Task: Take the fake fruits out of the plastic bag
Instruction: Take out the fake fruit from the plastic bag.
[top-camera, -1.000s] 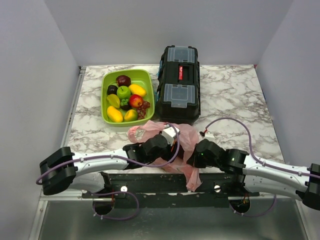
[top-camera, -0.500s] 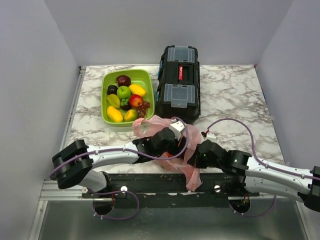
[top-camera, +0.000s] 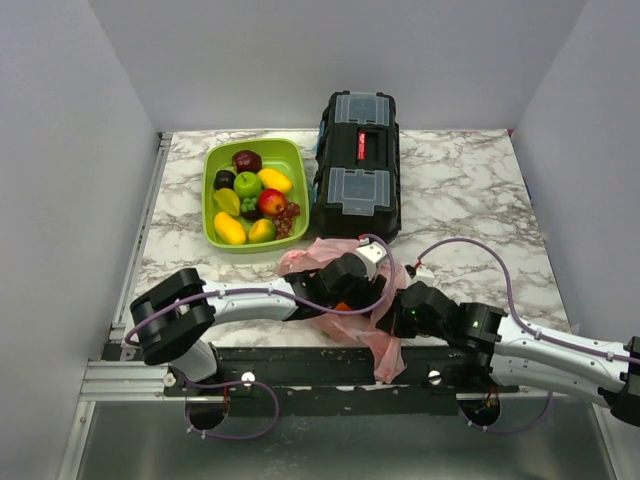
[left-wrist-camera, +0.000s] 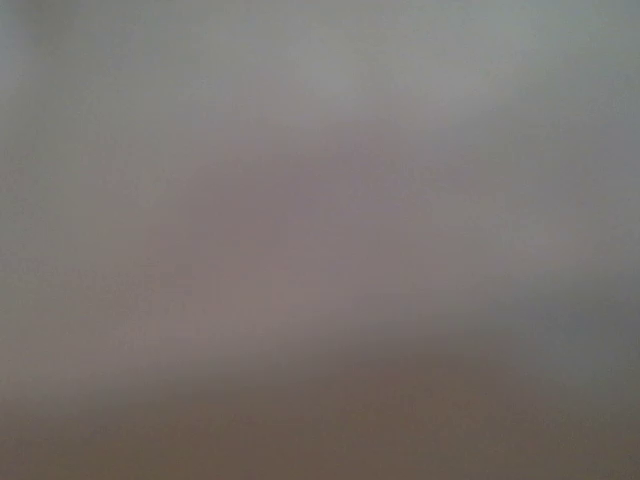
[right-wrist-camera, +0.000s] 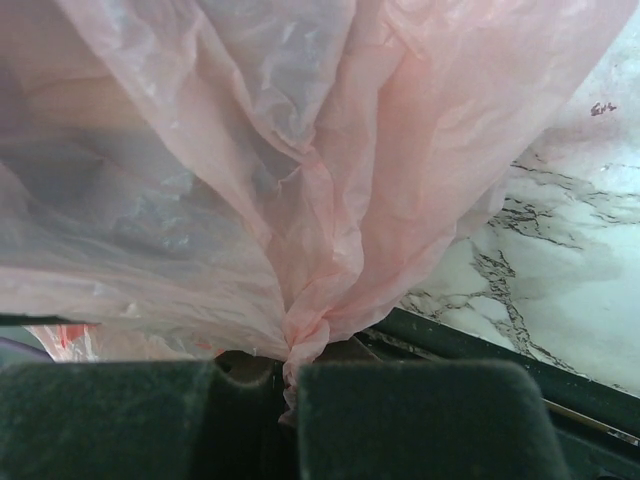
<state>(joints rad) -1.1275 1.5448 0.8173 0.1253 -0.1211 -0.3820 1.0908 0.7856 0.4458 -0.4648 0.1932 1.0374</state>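
The right tool (right-wrist-camera: 285, 385) was clamped shut on the plastic bag (right-wrist-camera: 300, 150). In its wrist view a gathered twist of the thin pink film ran down between the two dark pads (right-wrist-camera: 420, 420), and the rest of the bag fanned out above them, filling most of the view. The marbled counter (right-wrist-camera: 560, 250) showed off to that tool's right.

From above, the right tool (top-camera: 397, 316) sat at the near edge of the counter (top-camera: 470, 190). The plastic bag (top-camera: 303, 262) was bunched on its left, and a tail of film hung over the edge just below it.

The left tool (top-camera: 348, 290) was pushed into the bag, close beside the right tool. Its own camera gave only a grey-pink blur, so I could not tell how wide its jaws stood. A small orange (top-camera: 343, 305) glowed through the film right at that tool, on its near side.

Beyond the left tool and off to its left lay a lime-green tray (top-camera: 212, 160). It held a red-yellow apple (top-camera: 271, 202), a grape bunch (top-camera: 288, 213) and a yellow-green fruit (top-camera: 262, 230) among other fruit. A black toolbox (top-camera: 358, 165) stood straight beyond both tools, just past the bag.
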